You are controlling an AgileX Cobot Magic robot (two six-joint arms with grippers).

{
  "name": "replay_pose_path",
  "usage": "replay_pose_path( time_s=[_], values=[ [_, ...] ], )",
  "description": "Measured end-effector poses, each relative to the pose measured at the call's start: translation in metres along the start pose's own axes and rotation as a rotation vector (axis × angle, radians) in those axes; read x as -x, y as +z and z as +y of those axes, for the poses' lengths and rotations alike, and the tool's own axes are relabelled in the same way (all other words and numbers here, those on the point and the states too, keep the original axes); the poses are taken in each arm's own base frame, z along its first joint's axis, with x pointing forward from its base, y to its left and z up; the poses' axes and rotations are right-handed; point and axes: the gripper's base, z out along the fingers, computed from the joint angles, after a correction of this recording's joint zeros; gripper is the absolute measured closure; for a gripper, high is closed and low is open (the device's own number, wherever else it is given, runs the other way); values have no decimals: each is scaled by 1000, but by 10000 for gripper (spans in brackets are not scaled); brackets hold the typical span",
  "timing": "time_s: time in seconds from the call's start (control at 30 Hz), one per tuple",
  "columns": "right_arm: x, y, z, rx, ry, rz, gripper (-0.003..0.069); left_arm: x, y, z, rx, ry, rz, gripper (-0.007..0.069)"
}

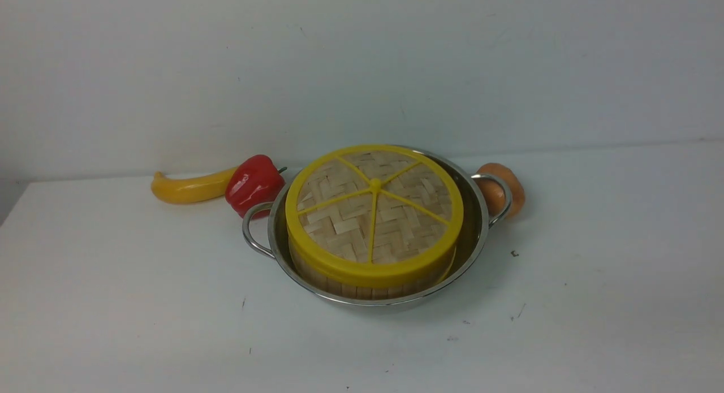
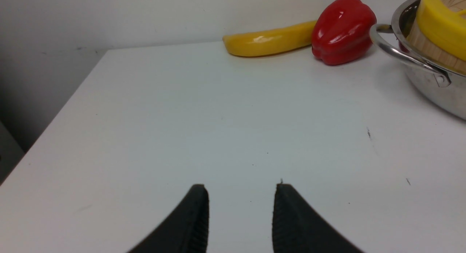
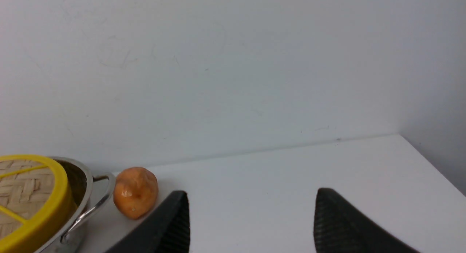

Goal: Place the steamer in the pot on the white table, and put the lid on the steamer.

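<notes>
We judge the task all but done: the steamer point(image 1: 362, 285) sits inside the pot point(image 1: 481, 212) at mid tabletop point(image 1: 113, 302), and the lid point(image 1: 373, 212) rests on the steamer, seemingly a little off-centre toward the left. Nothing calls for another grasp; at most we would check the lid's seating. Our left gripper point(image 2: 241, 209) hovers low over bare tabletop, left of the pot, jaws apart and empty. Our right gripper point(image 3: 251, 216) hovers to the pot's right, jaws wide apart, empty. A banana point(image 1: 189, 188) and pepper point(image 1: 254, 184) lie far left; an orange lump point(image 1: 503, 189) touches the right handle.
</notes>
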Motion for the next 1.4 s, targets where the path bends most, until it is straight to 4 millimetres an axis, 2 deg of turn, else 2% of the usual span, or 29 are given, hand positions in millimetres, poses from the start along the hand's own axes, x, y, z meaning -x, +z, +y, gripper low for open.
replay_pose_path(
  time_s=[0.3,0.53,0.77,0.93,1.07,1.4],
  values=[
    [-3,-2,-1,-6,41,15,211,0,0,0,0,0,0,384],
    [-18,-13,-2,-7,7,162,211,0,0,0,0,0,0,384],
    [-23,-27,-2,18,-93,67,211,0,0,0,0,0,0,384],
    [-46,-24,-3,22,-76,123,211,0,0,0,0,0,0,384],
    [-53,-22,-4,22,-71,140,211,0,0,0,0,0,0,384],
    [-52,-22,-4,25,-76,101,211,0,0,0,0,0,0,384]
  ],
)
